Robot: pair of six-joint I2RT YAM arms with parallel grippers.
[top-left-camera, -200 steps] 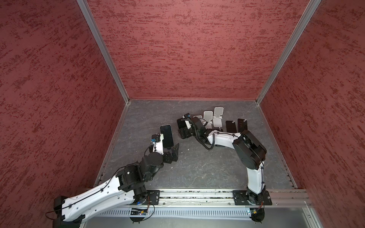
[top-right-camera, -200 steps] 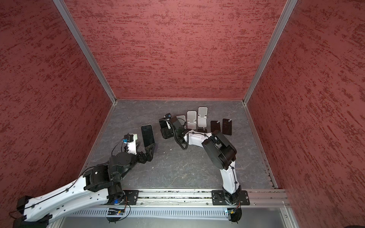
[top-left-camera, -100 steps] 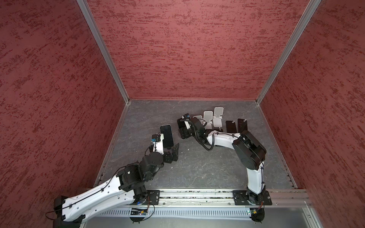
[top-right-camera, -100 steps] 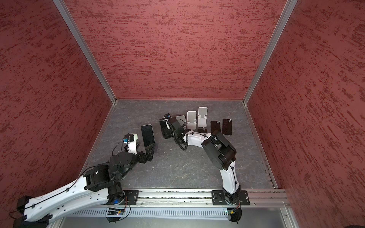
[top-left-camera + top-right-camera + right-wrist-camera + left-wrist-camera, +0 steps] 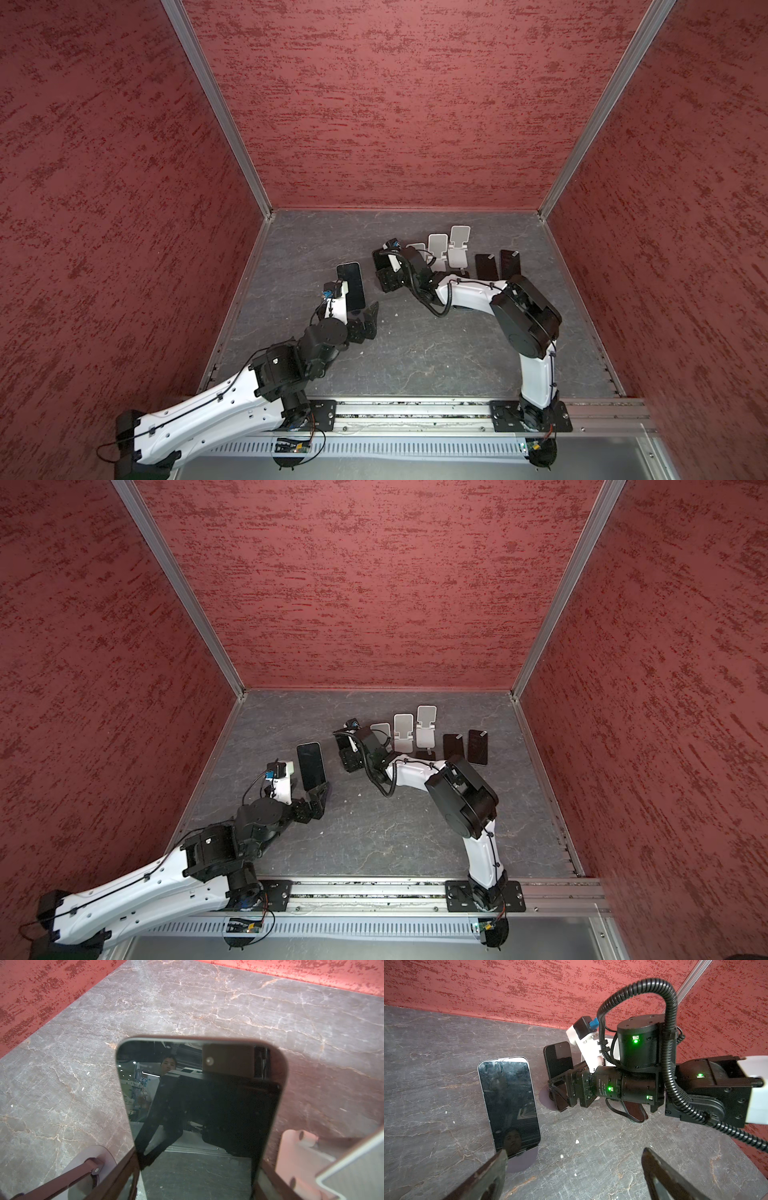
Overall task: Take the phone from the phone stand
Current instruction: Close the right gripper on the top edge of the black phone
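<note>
The left jaws are spread wide and hold nothing. Just past one jaw tip, a second phone [image 5: 508, 1103] leans back on its round stand [image 5: 522, 1160]. It is not between the jaws, so they cannot grab it yet.

Farther off, the right jaws pinch the phone [image 5: 199, 1095], one jaw on each long edge. I think this side hold lets it slide up without tipping the phone stand [image 5: 91, 1152], which peeks out beside one jaw. The phone looks not yet lifted off.

Beyond the right jaws are empty white stands [image 5: 459, 247] and two flat phones [image 5: 486, 266] on the worktop [image 5: 415, 353].
</note>
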